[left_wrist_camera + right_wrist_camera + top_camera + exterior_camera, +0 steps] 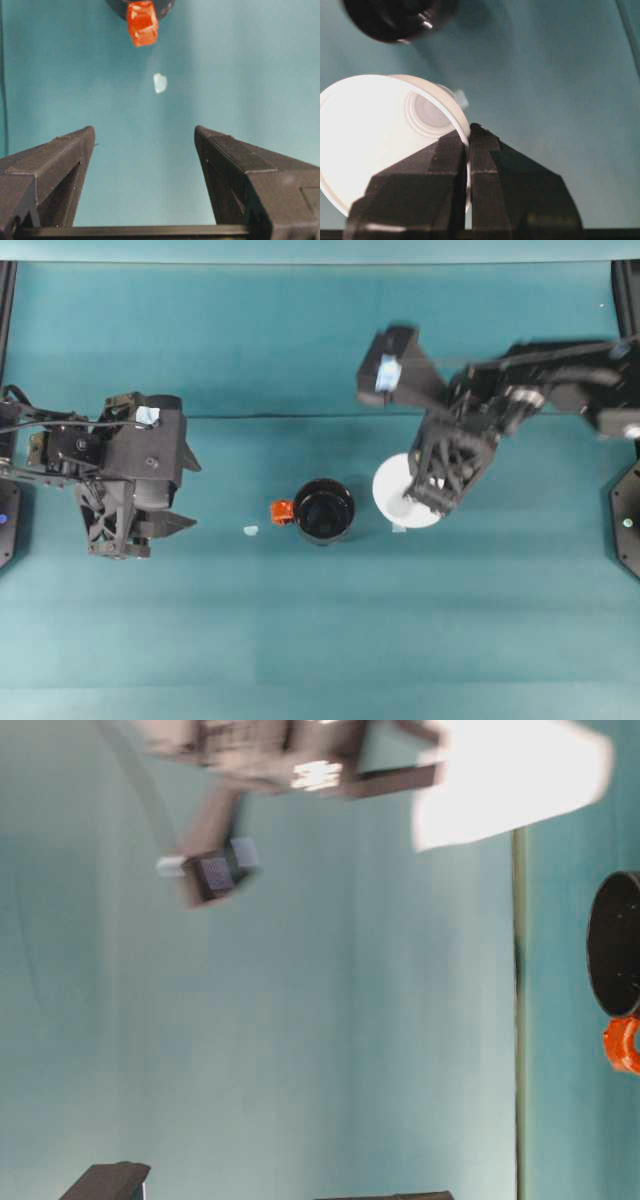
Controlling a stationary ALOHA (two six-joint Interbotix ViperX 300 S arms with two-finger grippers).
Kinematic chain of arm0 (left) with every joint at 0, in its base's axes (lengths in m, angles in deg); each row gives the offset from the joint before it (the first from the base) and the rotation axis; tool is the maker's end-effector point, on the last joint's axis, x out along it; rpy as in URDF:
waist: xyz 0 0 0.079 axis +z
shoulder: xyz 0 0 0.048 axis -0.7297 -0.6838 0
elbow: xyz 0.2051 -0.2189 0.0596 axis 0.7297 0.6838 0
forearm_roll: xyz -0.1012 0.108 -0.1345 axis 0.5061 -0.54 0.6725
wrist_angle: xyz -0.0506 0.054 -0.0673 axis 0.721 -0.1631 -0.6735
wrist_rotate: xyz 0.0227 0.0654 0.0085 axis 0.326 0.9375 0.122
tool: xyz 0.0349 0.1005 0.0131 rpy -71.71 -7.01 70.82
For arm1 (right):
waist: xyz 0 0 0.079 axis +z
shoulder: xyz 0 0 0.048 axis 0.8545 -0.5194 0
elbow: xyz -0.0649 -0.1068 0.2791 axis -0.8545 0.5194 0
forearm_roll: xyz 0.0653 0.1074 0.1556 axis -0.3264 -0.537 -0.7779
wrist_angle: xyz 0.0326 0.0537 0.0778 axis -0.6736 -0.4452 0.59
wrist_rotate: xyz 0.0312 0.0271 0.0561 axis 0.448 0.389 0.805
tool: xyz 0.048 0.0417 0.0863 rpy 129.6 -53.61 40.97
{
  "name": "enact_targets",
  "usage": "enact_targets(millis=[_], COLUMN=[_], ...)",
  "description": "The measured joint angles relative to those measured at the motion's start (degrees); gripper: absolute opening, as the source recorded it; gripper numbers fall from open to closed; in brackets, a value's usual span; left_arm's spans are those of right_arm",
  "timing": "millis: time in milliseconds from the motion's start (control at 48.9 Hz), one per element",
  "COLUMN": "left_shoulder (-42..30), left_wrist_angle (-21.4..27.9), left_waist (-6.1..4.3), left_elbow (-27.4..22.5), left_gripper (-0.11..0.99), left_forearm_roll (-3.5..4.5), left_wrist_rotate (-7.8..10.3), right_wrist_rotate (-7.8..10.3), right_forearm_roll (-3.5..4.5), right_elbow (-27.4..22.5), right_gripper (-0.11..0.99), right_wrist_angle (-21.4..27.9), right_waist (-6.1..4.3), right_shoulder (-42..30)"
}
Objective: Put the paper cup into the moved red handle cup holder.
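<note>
The left claw (150, 530) hangs over the teal table (300, 640) with its jaws spread wide and nothing between them. Right of it lies a small pale scrap (250, 530), then the red handle cup holder (323, 511), upright, handle tab pointing left. Just right of the holder, the right claw (425, 492) pinches the rim of the paper cup (392, 485), lifted off the table.
</note>
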Motion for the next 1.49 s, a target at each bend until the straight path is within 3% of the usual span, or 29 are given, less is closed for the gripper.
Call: enact_targets(millis=[266,409,573,1064,1493], left_shoulder=[0.00,-0.09,0.00,-0.09,-0.09], left_wrist_angle=[0.00,0.00,0.00,0.00,-0.18], left_waist=[0.00,0.09,0.00,0.09,0.00], left_elbow=[0.00,0.00,0.00,0.00,-0.09], left_gripper=[0.83,0.83,0.83,0.83,0.83], left_forearm_roll=[-0.09,-0.09,-0.09,-0.09,0.00], left_wrist_rotate=[-0.09,0.00,0.00,0.00,-0.09], right_wrist_rotate=[0.00,-0.09,0.00,-0.09,-0.09], right_forearm_roll=[0.18,2.29,3.52,3.60,3.60], right_elbow=[-6.77,-9.67,-11.34,-13.18,-13.27], right_gripper=[-0.11,-0.11,-0.11,-0.11,-0.11], right_wrist_angle=[0.62,-0.35,-0.88,-3.43,-5.80], right_waist=[1.14,1.41,1.49,2.11,4.13], right_shoulder=[-2.20,-4.04,-6.50,-14.33,-19.16])
